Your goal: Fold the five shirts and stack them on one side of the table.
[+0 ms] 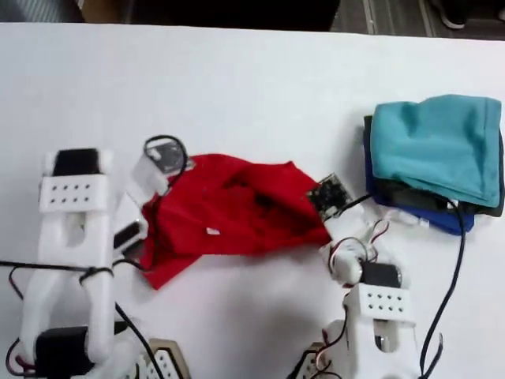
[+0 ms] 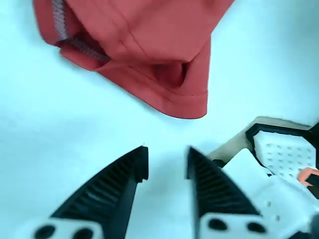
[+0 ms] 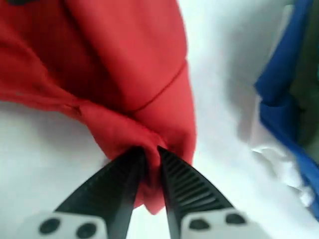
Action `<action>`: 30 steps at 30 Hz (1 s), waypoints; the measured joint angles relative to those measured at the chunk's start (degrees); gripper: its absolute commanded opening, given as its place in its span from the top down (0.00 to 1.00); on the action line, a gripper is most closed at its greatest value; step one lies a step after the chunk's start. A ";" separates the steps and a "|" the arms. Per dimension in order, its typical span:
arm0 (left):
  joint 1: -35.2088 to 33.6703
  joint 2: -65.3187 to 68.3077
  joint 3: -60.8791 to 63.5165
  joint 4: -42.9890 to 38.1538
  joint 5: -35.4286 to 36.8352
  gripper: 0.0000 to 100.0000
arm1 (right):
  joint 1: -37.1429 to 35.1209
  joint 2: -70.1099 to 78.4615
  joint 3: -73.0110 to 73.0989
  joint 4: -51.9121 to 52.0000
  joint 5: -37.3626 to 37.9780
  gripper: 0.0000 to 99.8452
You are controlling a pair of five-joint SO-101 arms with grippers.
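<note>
Right gripper (image 3: 149, 149): closed down to a narrow slit, pinching a bunched fold of the red shirt (image 3: 114, 59) near its edge. A small tip of the cloth pokes out past the pinch, towards my wrist.

Left gripper (image 2: 167, 152): parted a little, a narrow gap with nothing in it. It hangs over the bare white surface (image 2: 60, 124), near the shirt's folded hem but not touching it.

From the high view, the red shirt lies crumpled and part folded in the middle of the surface, between my two arms. One corner trails towards my left arm.

Well off to my right sits the stack of folded shirts: teal shirt (image 1: 438, 146) on top, blue shirt (image 1: 410, 212) showing beneath it along the near edge, and a dark garment (image 3: 305, 79) sandwiched between the two. My right arm's black cable runs past the stack's near corner
</note>
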 measured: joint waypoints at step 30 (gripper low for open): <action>10.11 28.48 -20.92 -9.67 32.44 0.75 | -2.02 -0.35 5.10 -4.75 -2.11 0.98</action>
